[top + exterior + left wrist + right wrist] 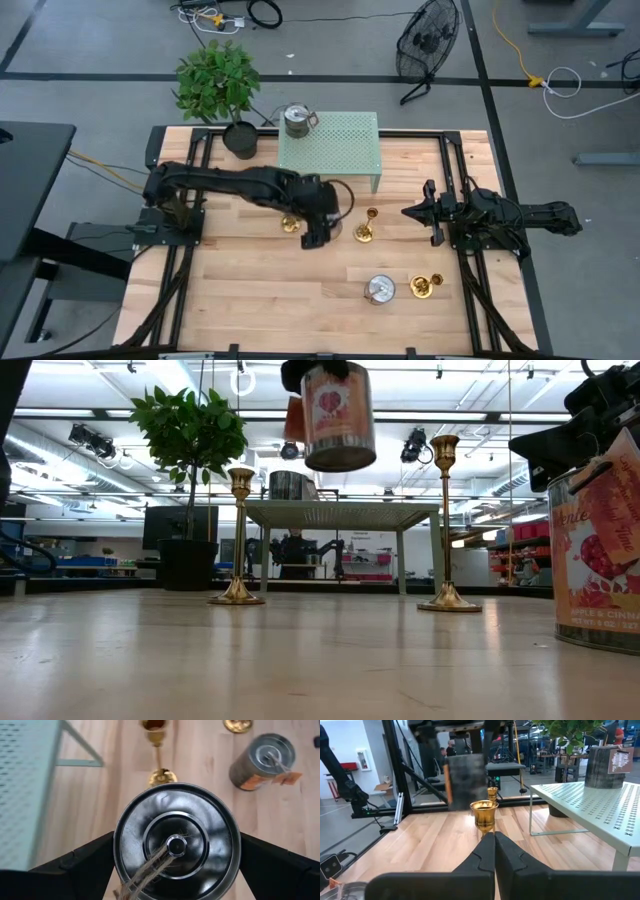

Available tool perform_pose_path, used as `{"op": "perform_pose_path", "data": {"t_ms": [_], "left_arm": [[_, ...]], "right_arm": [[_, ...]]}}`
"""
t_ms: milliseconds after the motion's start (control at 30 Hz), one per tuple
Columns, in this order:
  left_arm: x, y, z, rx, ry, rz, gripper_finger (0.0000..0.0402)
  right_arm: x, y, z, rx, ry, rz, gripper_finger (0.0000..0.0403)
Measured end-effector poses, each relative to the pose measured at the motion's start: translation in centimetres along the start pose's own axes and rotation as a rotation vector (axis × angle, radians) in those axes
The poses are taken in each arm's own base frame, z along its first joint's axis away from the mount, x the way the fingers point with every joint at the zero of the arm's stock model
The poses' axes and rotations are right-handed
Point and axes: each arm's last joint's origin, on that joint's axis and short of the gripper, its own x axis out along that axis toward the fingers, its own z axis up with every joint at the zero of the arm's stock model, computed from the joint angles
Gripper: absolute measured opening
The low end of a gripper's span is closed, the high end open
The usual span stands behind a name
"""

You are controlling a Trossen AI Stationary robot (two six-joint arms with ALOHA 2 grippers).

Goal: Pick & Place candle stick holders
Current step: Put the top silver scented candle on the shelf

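So far no candle stick holders (366, 231) reach the green mesh shelf (330, 140); left gripper (322, 222) grasps a lidded tin (176, 842) beside it, right gripper (412, 212) clenched, empty.

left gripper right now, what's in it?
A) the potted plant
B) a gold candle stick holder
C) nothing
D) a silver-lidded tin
D: the left wrist view shows the left gripper with its fingers on either side of a silver-lidded tin, and the low view shows that tin hanging clear above the table.
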Motion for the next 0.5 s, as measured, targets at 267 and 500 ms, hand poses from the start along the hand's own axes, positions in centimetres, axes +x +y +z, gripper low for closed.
{"op": "perform_pose_path", "data": {"t_ms": [267, 500], "left_arm": [[-1.2, 3.0, -0.3, -0.032, 0.02, 0.07, 0.0382], [-1.1, 4.6, -0.6, -0.062, 0.063, 0.098, 0.0382]], "right_arm": [[0.0, 0.0, 0.0, 0.0, 0.001, 0.0, 0.0003], [0.0, 0.0, 0.0, 0.0, 0.001, 0.0, 0.0003]]}}
